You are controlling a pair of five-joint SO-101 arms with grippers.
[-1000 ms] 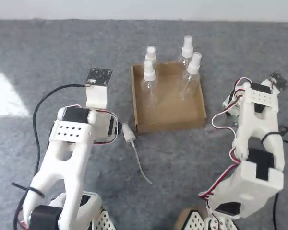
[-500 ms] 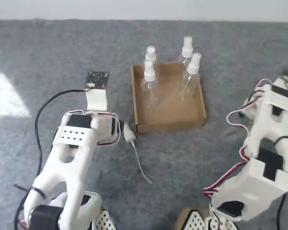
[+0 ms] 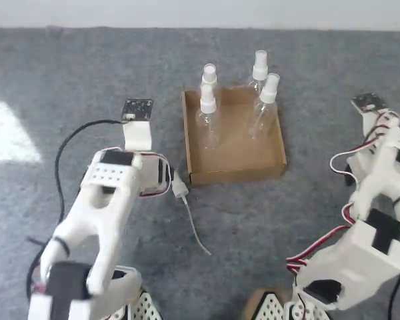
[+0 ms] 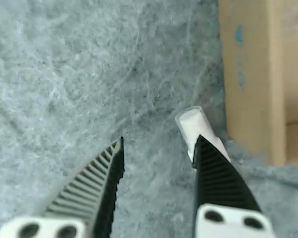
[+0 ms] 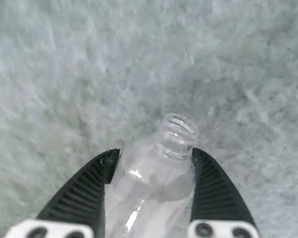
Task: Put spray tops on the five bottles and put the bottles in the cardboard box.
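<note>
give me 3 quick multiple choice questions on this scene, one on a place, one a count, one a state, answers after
1. Where does the loose spray top lie?
A) on the carpet by the cardboard box's corner
B) in a person's hand
C) inside the box

2. How many bottles with white tops stand upright?
A) two
B) five
C) four

3. The bottle in the right tool is:
A) capped
B) open-necked, no top
C) crushed flat

Answers:
1 A: the high view shows it lying outside the box's near wall.
2 C: four white tops stand up at the box.
3 B: the right wrist view shows a bare threaded neck.
</note>
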